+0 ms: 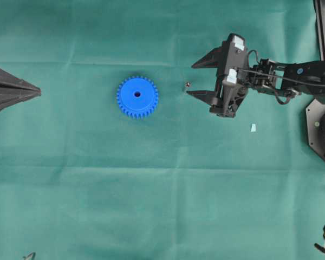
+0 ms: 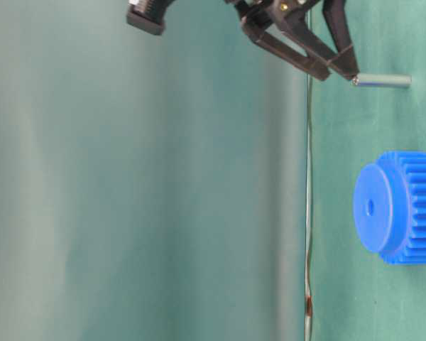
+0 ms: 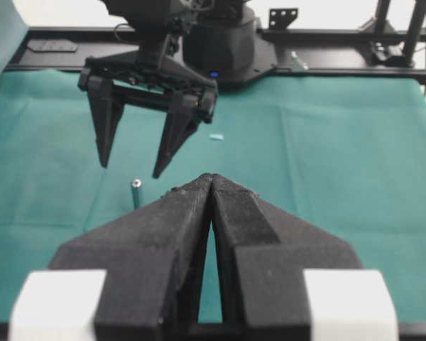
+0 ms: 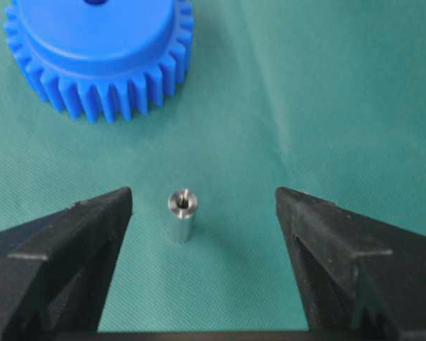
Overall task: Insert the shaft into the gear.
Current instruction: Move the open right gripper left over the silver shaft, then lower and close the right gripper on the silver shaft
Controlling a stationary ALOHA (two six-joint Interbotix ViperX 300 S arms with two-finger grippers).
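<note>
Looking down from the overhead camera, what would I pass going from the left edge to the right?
left gripper → gear → shaft → right gripper → pale blue scrap

The right arm reaches in from the right side, its black forearm and cabled wrist stretched toward the middle. The right hand [image 1: 190, 79] has its two tapered fingers [image 4: 71, 245] spread wide, tips pointing left and angled down, nothing gripped between the pads. At the far left, the left hand [image 1: 38, 90] sits with its fingers pressed together into one point.
</note>
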